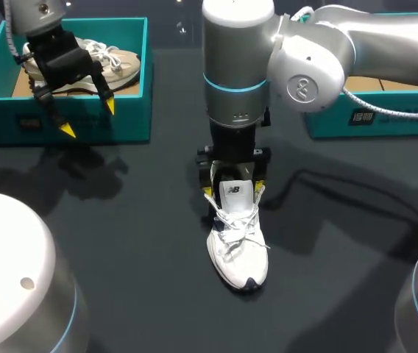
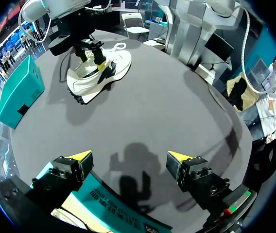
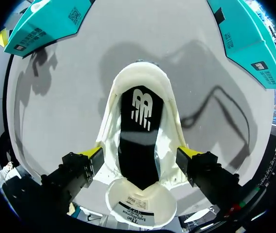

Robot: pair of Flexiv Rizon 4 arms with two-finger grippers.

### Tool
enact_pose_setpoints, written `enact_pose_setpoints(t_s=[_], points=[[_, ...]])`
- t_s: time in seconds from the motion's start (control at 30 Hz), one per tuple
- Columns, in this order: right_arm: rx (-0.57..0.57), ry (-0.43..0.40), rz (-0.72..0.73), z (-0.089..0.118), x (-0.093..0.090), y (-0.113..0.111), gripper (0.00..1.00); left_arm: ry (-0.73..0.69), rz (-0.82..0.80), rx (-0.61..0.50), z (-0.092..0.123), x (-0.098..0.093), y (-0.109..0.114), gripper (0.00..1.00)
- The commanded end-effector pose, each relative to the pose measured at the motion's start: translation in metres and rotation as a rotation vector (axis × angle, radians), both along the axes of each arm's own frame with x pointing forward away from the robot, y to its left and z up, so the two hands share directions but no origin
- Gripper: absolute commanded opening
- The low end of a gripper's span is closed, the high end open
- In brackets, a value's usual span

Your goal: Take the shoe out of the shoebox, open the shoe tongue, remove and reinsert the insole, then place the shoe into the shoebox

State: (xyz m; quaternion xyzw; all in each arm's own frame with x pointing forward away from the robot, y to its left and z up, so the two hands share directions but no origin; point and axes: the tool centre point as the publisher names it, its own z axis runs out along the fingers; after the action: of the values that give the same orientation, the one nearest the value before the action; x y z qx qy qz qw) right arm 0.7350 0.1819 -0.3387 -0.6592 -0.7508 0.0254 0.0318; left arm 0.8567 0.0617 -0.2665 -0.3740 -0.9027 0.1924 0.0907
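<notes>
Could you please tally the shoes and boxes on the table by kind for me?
Shoes: 2, a white shoe and a beige shoe
Shoeboxes: 2, the left shoebox and the right shoebox, both teal
Total: 4

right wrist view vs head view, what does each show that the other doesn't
Only the right wrist view: the black insole lying inside the white shoe. Only the head view: the shoe's laces and toe, and the right arm. Both: the white shoe on the table, the right gripper clasping its sides, one teal shoebox and another.
</notes>
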Motion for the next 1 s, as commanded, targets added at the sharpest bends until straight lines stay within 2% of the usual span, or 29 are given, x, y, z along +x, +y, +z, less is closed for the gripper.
enact_pose_setpoints(t_s=[0.03,0.2,0.57,1.0], points=[[0.02,-0.051,-0.001,0.004,-0.011,-0.008,1.0,-0.001,-0.001,0.002,0.0,0.0,0.0,1.0],[0.014,-0.083,-0.025,0.005,-0.011,-0.011,1.0,-0.001,-0.001,0.002,0.0,0.0,0.0,1.0],[0.02,-0.091,-0.016,0.007,-0.013,-0.011,1.0,-0.001,-0.001,0.002,0.0,0.0,0.0,1.0],[0.035,-0.086,-0.051,0.013,-0.044,-0.009,0.96,-0.001,-0.001,0.002,0.0,0.0,0.0,1.0]])
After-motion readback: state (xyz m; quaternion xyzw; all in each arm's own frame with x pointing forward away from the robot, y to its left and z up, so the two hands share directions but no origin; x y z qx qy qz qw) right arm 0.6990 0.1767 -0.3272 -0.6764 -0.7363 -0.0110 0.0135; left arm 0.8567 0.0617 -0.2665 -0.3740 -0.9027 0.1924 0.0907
